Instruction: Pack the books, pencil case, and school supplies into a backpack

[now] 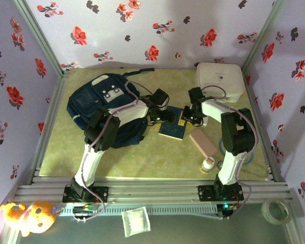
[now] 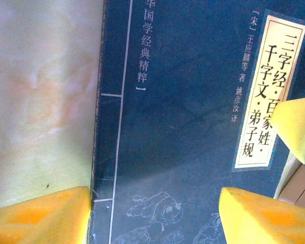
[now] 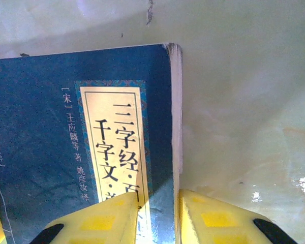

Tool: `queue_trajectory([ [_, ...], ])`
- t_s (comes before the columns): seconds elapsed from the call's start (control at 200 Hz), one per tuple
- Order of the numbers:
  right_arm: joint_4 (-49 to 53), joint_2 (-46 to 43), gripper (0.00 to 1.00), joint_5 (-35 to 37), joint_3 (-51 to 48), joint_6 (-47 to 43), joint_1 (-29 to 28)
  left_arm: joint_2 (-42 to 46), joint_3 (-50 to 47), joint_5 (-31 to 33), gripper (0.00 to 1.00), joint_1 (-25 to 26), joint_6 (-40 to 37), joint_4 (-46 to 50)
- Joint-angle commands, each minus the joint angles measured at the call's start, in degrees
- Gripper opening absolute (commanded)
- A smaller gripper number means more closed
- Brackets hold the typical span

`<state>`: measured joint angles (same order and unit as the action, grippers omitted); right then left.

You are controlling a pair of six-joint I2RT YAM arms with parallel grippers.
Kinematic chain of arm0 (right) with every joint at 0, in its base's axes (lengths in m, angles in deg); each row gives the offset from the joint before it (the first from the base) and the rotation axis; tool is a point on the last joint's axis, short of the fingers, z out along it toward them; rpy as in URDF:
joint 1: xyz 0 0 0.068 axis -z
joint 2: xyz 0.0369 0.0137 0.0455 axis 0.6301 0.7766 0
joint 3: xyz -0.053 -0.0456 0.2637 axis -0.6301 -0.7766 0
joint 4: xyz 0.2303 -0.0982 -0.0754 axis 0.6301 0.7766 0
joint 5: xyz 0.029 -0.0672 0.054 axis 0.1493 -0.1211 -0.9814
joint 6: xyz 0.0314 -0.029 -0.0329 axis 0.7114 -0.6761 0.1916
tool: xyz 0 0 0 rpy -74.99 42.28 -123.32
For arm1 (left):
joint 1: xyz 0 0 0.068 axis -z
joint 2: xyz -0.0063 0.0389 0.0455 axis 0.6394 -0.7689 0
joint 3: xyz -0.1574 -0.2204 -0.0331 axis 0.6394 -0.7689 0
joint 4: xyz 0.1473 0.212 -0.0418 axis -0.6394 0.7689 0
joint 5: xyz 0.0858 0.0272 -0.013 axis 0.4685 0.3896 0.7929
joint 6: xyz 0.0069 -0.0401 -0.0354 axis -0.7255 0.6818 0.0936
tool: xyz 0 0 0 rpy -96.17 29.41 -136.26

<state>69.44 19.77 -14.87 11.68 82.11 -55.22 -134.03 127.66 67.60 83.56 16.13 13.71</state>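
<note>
step: 1 book judged under pickup for the backpack, which is left of both jaws | left jaws: open, spread across the book | right jaws: nearly closed at its page edge, grip cannot be told | advice: edge should be raised off the desk before left jaws are closed

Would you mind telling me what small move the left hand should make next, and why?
Probably close the left hand on the book: its fingers stand open astride one long edge, one over the table, the other over the book, while the right hand sits at the opposite edge beside the title label.
</note>
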Motion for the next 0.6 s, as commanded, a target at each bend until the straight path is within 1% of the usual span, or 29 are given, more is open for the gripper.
queue_trajectory([
  [0.0, -1.16, 1.29, 0.27, -1.75, -1.6, 1.35, -0.45, -1.82, 0.8, -0.18, 0.67, -0.22, 1.84, 0.63],
  [0.125, -1.59, 1.47, 0.27, -2.09, -2.08, 1.86, -0.36, -2.45, 0.94, -0.32, 0.72, -0.1, 2.23, 0.84],
  [0.29, -2.08, 1.23, 0.27, -2.36, -2.77, 2.39, -0.36, -3.08, 1.83, -0.68, 0.73, 0.07, 2.29, 1.33],
  [0.46, -2.93, 1.29, 0.27, -3.07, -3.6, 3.2, -0.36, -4.02, 3.46, -3.92, 0.74, 0.19, 2.33, 1.38],
  [0.59, -3.89, 1.18, 0.27, -3.55, -4.04, 4.18, -0.43, -3.85, 3.84, -7.03, 0.73, 0.15, 3.3, 0.12],
])
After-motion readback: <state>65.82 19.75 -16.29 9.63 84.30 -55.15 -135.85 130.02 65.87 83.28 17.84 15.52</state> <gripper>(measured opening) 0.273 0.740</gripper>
